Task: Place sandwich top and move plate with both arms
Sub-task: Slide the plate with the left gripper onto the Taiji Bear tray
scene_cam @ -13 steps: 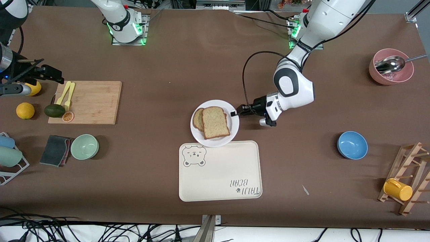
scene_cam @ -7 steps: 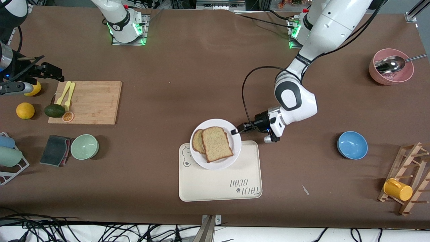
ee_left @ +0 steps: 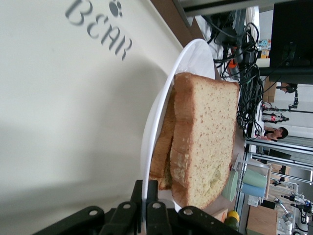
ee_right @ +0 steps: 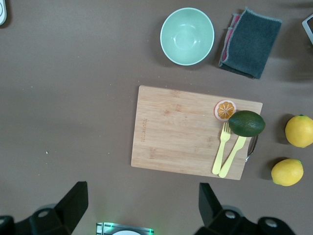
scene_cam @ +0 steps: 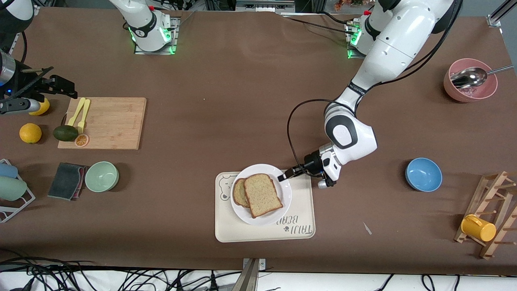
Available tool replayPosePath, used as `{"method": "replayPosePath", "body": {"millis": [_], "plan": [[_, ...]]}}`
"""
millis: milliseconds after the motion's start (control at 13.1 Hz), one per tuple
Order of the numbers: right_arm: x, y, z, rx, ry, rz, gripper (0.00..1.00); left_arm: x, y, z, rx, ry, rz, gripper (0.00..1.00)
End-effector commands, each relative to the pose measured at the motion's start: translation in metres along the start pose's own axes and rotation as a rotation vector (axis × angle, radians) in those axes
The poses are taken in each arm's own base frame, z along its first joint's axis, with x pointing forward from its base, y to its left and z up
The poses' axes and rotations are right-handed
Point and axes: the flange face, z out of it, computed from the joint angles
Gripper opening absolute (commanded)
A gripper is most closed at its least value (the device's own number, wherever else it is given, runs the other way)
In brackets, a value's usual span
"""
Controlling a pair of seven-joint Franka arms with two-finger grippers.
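Note:
The white plate [scene_cam: 282, 196] carries the sandwich top [scene_cam: 262, 195], a speckled tan slice lying on a lower slice [scene_cam: 238, 192] that peeks out beside it. My left gripper [scene_cam: 284, 176] is shut on the plate's rim at the left arm's end. It holds the plate over the cream bear-printed tray [scene_cam: 301, 202]; I cannot tell whether the plate touches it. The left wrist view shows the gripper [ee_left: 152, 188] pinching the rim [ee_left: 161, 112], with the sandwich top [ee_left: 205, 142] and the tray [ee_left: 63, 122]. My right gripper [scene_cam: 52, 85] waits open and empty, high over the cutting board's end of the table [ee_right: 142, 196].
A wooden cutting board [scene_cam: 107, 122] with a yellow fork, an avocado and lemons is at the right arm's end, with a green bowl [scene_cam: 101, 176] and a grey cloth. A blue bowl [scene_cam: 423, 174], a pink bowl with a spoon [scene_cam: 470, 85] and a mug rack [scene_cam: 490, 210] are at the left arm's end.
My left gripper has carried the plate with the sandwich toward the front camera, from the bare table to over the tray. The right arm has not moved.

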Motion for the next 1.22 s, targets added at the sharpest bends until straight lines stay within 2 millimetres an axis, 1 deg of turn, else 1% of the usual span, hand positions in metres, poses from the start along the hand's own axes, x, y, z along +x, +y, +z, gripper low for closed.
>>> {"method": "replayPosePath", "body": {"millis": [0,76,229,382,534,611,687,764,993,1145], "plan": [[-0.004,-0.003,-0.007,-0.004,0.017,-0.017,1.00,0.023,0.001,0.018,-0.004,0.060,-0.006,0.00],[-0.003,-0.003,-0.007,-0.005,0.023,-0.015,1.00,0.026,0.002,0.022,-0.001,0.069,-0.011,0.00],[-0.002,-0.002,-0.006,-0.006,0.024,-0.016,1.00,0.023,-0.002,0.027,0.014,0.065,-0.010,0.00],[-0.001,-0.002,-0.007,-0.007,0.029,-0.016,1.00,0.022,-0.016,0.032,0.032,0.061,-0.009,0.00],[0.000,-0.001,-0.007,-0.009,0.038,-0.014,1.00,0.024,-0.020,0.030,0.040,0.062,-0.004,0.36],[0.001,-0.001,-0.008,-0.009,0.041,-0.014,1.00,0.025,-0.019,0.028,0.038,0.063,-0.008,0.63],[0.001,-0.001,-0.008,-0.009,0.042,-0.014,1.00,0.026,-0.013,0.024,0.034,0.067,-0.006,0.86],[0.000,0.000,-0.010,-0.011,0.045,-0.014,1.00,0.026,-0.003,0.019,0.027,0.071,0.000,0.99],[0.001,0.001,-0.014,-0.017,0.049,-0.025,1.00,0.023,0.006,0.004,0.045,0.063,0.026,0.99],[0.001,0.000,-0.014,-0.016,0.050,-0.025,1.00,0.014,0.011,-0.014,0.073,0.050,0.049,0.99]]}}
